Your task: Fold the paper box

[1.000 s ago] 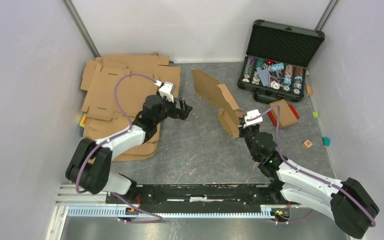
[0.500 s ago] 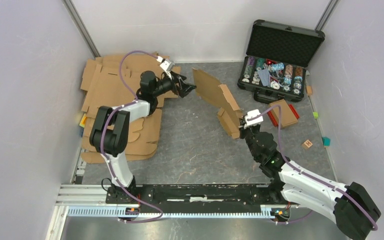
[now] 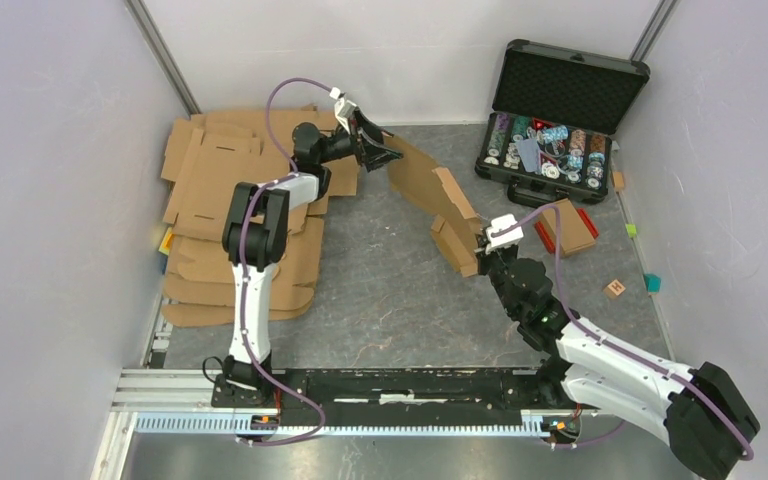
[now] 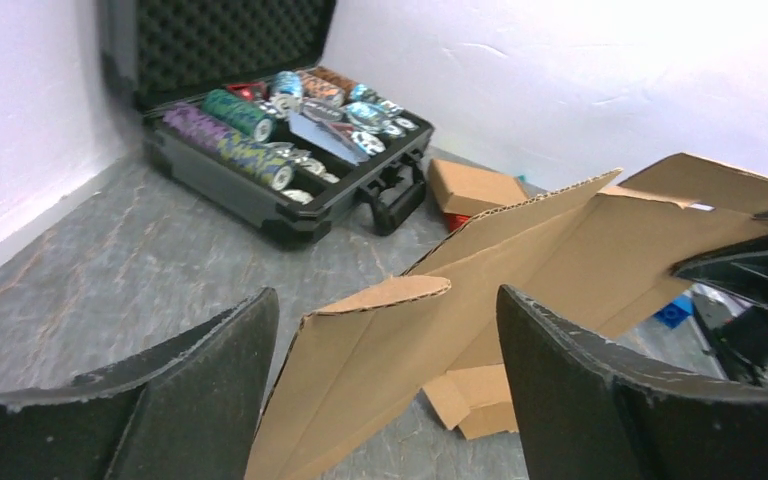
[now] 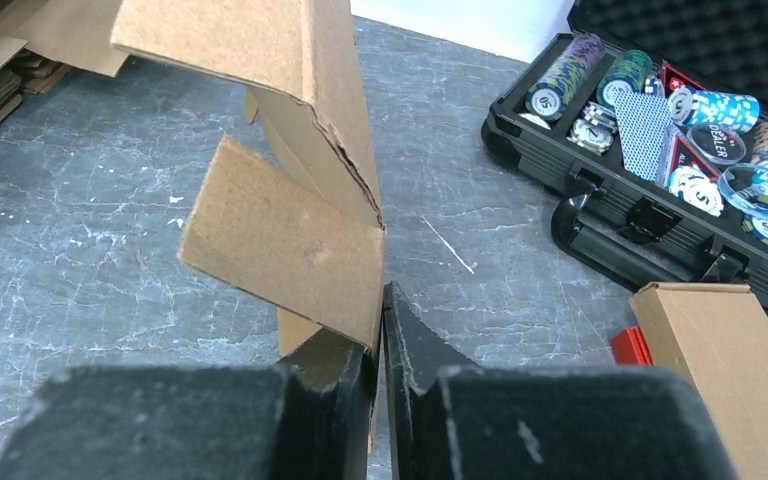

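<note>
- Left gripper (image 3: 378, 152), as we see it from the top camera, reaches to the far end of the paper box (image 3: 438, 195), which stands tilted on the grey surface (image 3: 380, 290) between the two arms. The right gripper (image 3: 482, 246) meets the box at its near end. To the left lies a pile of flat cardboard blanks (image 3: 210, 190). At the far right an open black case (image 3: 560, 95) holds poker chips (image 3: 545, 140), and near it a small brown carton (image 3: 567, 226) rests on a red item (image 3: 588, 221).
- From the left wrist, we see the left gripper's fingers (image 4: 210, 390) spread wide, with a rounded flap of the box rising between them. We cannot tell whether either finger touches the cardboard. The box's panels slope up toward the right, and the case of chips stands open behind it.
- From the right wrist, we see the right gripper pressed together, its fingers (image 5: 430, 380) pinching the lower edge of a box flap. The rest of the box stands up above that flap, leaning away. The case and the carton lie to the right, apart from the box.
</note>
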`<action>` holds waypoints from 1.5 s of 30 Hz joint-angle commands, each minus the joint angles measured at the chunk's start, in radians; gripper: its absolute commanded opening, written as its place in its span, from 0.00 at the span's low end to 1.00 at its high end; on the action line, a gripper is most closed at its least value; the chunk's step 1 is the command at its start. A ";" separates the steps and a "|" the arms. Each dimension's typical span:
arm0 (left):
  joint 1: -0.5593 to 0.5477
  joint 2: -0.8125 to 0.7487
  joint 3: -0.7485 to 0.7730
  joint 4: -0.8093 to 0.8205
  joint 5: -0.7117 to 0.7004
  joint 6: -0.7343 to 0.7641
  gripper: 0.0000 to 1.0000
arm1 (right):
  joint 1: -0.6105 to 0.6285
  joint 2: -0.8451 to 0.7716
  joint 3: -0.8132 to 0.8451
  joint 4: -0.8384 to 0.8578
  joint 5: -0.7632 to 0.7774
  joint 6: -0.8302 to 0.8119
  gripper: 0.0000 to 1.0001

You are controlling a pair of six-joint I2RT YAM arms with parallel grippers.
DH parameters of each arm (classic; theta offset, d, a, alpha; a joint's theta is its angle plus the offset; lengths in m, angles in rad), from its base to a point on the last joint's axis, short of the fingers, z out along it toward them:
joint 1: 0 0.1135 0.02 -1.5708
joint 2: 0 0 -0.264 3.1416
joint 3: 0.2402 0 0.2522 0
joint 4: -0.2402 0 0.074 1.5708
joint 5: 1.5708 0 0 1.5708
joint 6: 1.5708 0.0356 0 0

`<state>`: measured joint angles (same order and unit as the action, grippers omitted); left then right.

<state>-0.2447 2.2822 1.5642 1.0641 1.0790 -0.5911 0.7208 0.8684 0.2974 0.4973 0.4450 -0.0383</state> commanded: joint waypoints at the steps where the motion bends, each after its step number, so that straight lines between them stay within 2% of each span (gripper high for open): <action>1: -0.005 0.059 0.086 0.245 0.101 -0.269 0.82 | -0.014 0.007 0.038 0.008 -0.029 0.011 0.12; 5: -0.010 0.032 0.042 0.244 0.112 -0.257 0.50 | -0.024 0.017 0.036 0.014 -0.035 0.027 0.12; 7: -0.008 -0.004 -0.012 0.234 0.097 -0.226 0.42 | -0.028 0.023 0.042 0.006 -0.033 0.028 0.12; 9: -0.008 -0.059 -0.093 0.175 0.072 -0.144 0.38 | -0.032 0.026 0.046 0.004 -0.039 0.028 0.12; 10: -0.010 -0.093 -0.125 0.124 0.061 -0.088 0.33 | -0.033 0.026 0.049 0.004 -0.045 0.030 0.12; 12: -0.010 -0.164 -0.197 -0.005 0.018 0.029 0.11 | -0.034 0.028 0.054 0.006 -0.057 0.036 0.10; 13: -0.010 -0.197 -0.232 -0.054 -0.006 0.078 0.03 | -0.034 0.030 0.057 0.011 -0.064 0.037 0.09; 15: -0.014 -0.286 -0.348 -0.069 -0.065 0.139 0.02 | -0.035 0.045 0.073 0.011 -0.069 0.037 0.09; 20: -0.026 -0.476 -0.567 -0.037 -0.211 0.144 0.02 | -0.035 0.127 0.155 -0.015 -0.056 0.034 0.09; 23: -0.045 -0.578 -0.659 -0.104 -0.309 0.174 0.02 | -0.036 0.169 0.198 -0.028 -0.063 0.035 0.09; 28: -0.075 -0.738 -0.763 -0.328 -0.463 0.180 0.02 | -0.037 0.190 0.239 -0.053 -0.088 0.037 0.09; 32: -0.083 -0.855 -0.927 -0.353 -0.586 0.167 0.02 | -0.037 0.210 0.256 -0.067 -0.112 0.015 0.09; 38: -0.113 -0.960 -1.004 -0.436 -0.668 0.224 0.02 | -0.037 0.254 0.238 -0.034 -0.091 -0.018 0.09; 41: -0.172 -1.044 -1.004 -0.536 -0.750 0.320 0.02 | -0.037 0.248 0.208 -0.018 -0.084 -0.020 0.09; 44: -0.247 -1.119 -1.003 -0.638 -0.826 0.403 0.02 | -0.037 0.217 0.157 -0.002 -0.092 -0.028 0.13; 45: -0.274 -1.146 -1.010 -0.653 -0.847 0.428 0.02 | -0.037 0.205 0.135 0.007 -0.094 -0.031 0.17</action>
<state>-0.4389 1.2308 0.5659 0.5571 0.3447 -0.3222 0.6853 1.1091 0.4973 0.4698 0.3500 -0.0326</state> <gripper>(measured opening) 0.044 0.125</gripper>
